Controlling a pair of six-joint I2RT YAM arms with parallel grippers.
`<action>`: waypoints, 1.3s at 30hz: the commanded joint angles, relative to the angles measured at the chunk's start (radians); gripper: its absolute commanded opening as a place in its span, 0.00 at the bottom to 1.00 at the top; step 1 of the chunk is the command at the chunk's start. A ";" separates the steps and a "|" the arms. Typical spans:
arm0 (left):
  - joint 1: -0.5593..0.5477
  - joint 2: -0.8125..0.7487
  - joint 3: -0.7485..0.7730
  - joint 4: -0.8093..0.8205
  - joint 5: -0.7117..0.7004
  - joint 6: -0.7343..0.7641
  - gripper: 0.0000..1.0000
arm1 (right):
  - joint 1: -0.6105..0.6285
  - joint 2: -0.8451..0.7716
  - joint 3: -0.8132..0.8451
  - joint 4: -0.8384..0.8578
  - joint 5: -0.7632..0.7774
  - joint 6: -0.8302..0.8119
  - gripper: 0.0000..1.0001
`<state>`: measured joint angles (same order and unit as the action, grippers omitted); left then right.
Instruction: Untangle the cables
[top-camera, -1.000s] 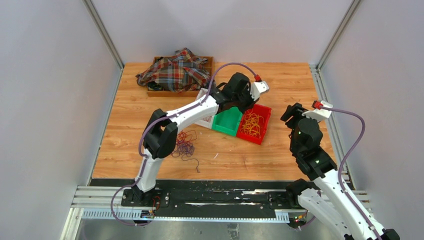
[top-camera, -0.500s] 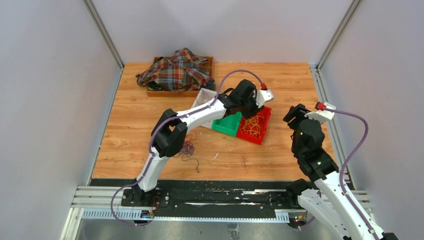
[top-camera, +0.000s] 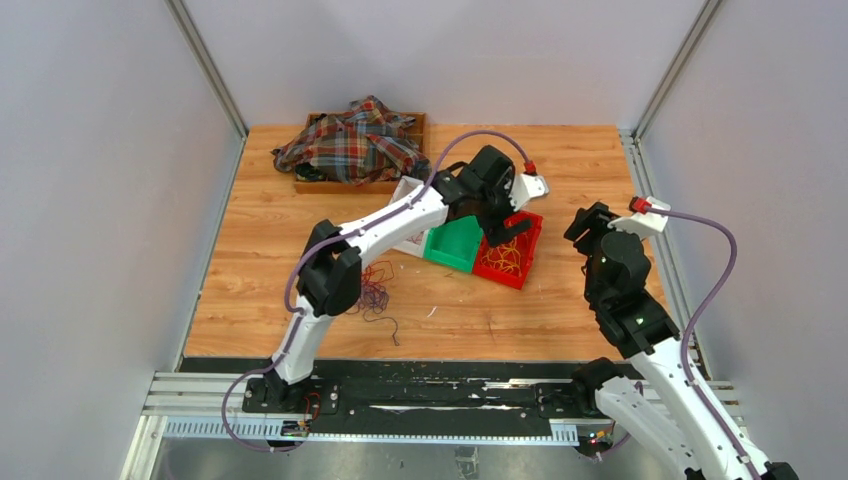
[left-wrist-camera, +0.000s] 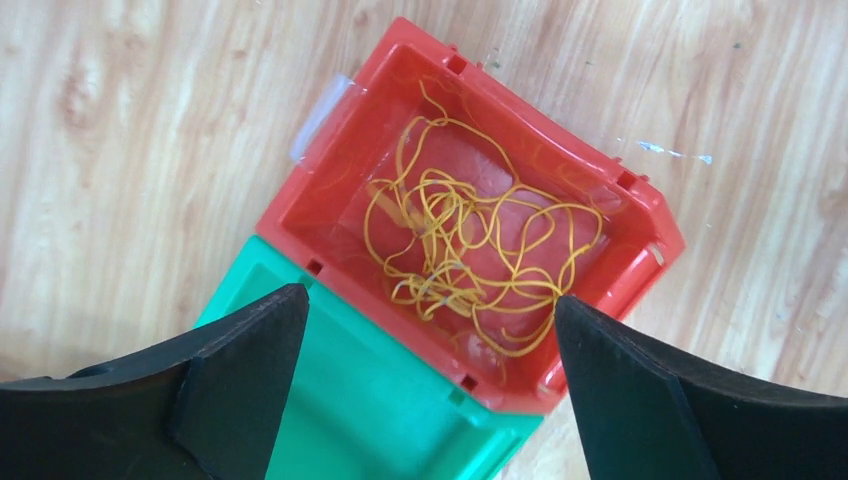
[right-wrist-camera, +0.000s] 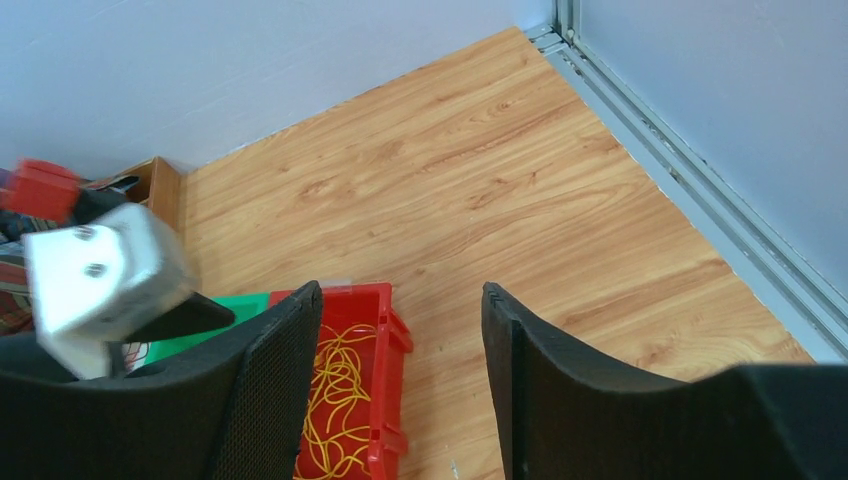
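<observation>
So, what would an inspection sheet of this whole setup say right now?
Surface: wooden table.
Job's things: yellow loops lie in the red bin; dark tangle on the table by the left arm.
Clutter: green bin against the red one; plaid cloth heaped on a wooden tray.
Grippers: left gripper open above the red bin, empty; right gripper open, empty.
Cables: lilac cables run along both arms.
Surroundings: grey walls, metal frame.

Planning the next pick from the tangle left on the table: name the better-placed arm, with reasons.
Left, probably. Its jaws hang open and empty over the red bin; the tangle lies by its elbow, the right arm farther off.
</observation>
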<state>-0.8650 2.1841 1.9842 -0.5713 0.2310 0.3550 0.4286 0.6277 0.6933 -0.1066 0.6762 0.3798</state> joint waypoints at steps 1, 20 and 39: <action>0.028 -0.149 0.061 -0.133 -0.001 0.048 0.98 | -0.016 0.013 0.041 -0.015 -0.026 0.018 0.59; 0.551 -0.796 -0.767 -0.292 0.158 0.178 0.97 | 0.180 0.361 0.090 0.142 -0.239 0.002 0.73; 0.758 -0.836 -1.005 -0.391 0.273 0.595 0.80 | 0.494 0.649 0.090 0.314 -0.307 0.042 0.68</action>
<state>-0.1375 1.3655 1.0061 -0.7837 0.4381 0.6632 0.8822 1.2270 0.7757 0.1307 0.4141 0.4088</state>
